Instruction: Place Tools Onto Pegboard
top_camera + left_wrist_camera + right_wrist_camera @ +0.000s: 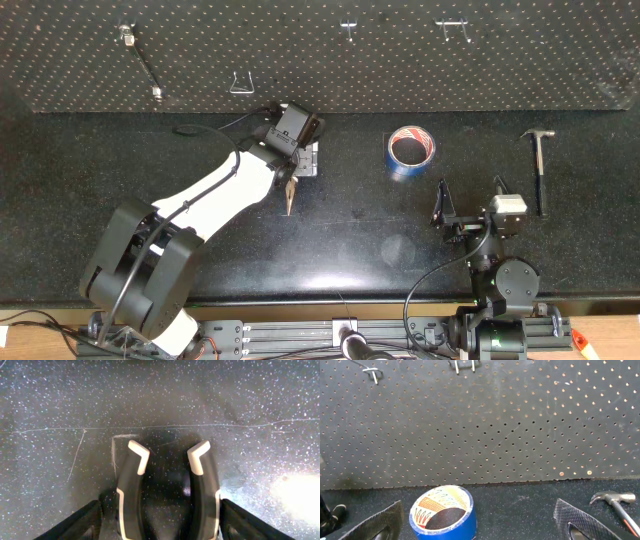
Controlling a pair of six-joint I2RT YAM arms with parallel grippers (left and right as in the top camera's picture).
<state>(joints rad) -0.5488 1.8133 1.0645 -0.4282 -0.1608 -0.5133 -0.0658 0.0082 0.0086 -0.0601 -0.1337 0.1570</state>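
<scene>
Three tools lie on the black worktop [350,250]: one pair of pliers [132,485], one blue tape roll [410,150] and one hammer [540,165]. The left gripper [160,505] is down over the pliers, its two fingers spread wide, one outside each of the two grey handles and clamping nothing. The right gripper [480,525] hangs open near its base, facing the tape roll, with the hammer off to its right. On the pegboard [400,70] one long slim tool [141,63] hangs slanted, and I count three bare wire hooks [240,82].
</scene>
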